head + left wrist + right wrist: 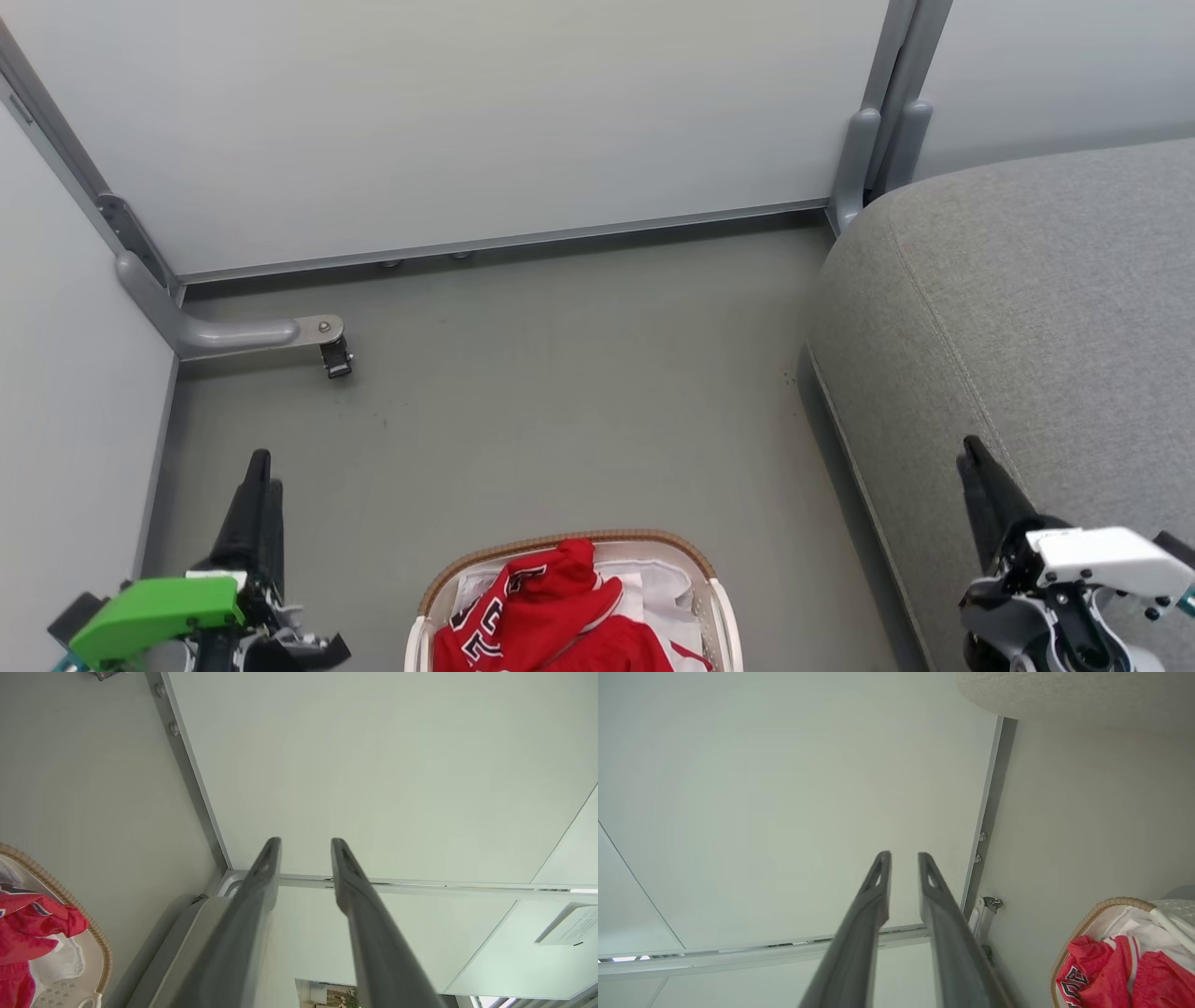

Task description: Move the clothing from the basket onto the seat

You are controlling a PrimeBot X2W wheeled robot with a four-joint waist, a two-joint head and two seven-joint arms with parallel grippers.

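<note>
Clothing (551, 616), crumpled red with white trim, heaps inside oval woven-rimmed basket (611, 536).

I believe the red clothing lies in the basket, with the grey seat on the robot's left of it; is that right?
Not quite: the clothing lies in the basket, but the seat is on the robot's right, as the head view shows.

A smooth grey floor (579, 373) carries an oval white plastic laundry basket with a brown woven rim (569, 539), near a large grey fabric seat cushion (1027, 308).
</note>
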